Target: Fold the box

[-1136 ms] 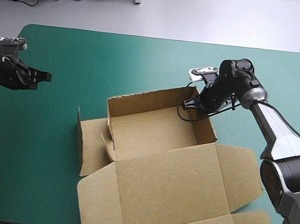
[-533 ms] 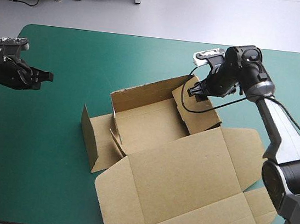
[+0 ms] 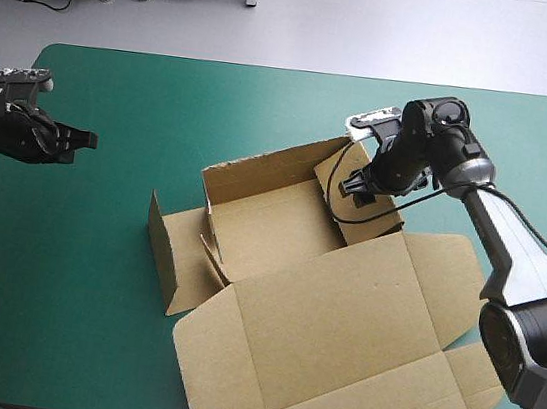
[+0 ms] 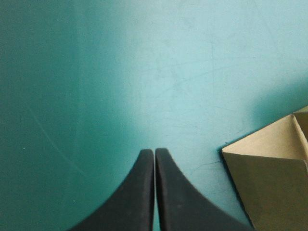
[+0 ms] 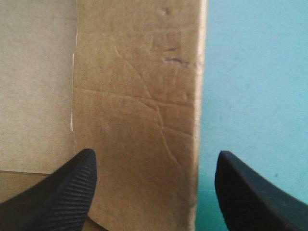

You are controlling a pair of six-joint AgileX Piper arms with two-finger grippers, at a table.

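Observation:
The brown box [image 3: 323, 327] lies mid-table as an open tray: back wall [image 3: 268, 172] and right wall [image 3: 368, 212] are raised, and the wide lid lies flat toward the near edge. My right gripper [image 3: 358, 188] hovers at the right wall's far end, open. In the right wrist view its gripper [image 5: 155, 154] straddles the wall's edge [image 5: 139, 96], with the fingers apart and not touching it. My left gripper [image 3: 82, 139] is shut and empty, well left of the box. In the left wrist view this gripper [image 4: 154, 152] points at bare cover, with a box corner [image 4: 272, 168] off to one side.
The box's left side flap [image 3: 161, 250] stands up, with a small inner flap [image 3: 214, 255] beside it. Bare teal-green cover [image 3: 77, 239] stretches between my left gripper and the box, and also behind the box toward the far edge [image 3: 301, 72].
Earlier the right gripper held the right wall and dragged the box rightward and away. It has since opened, let go of the wall and risen slightly. The left arm stayed still.

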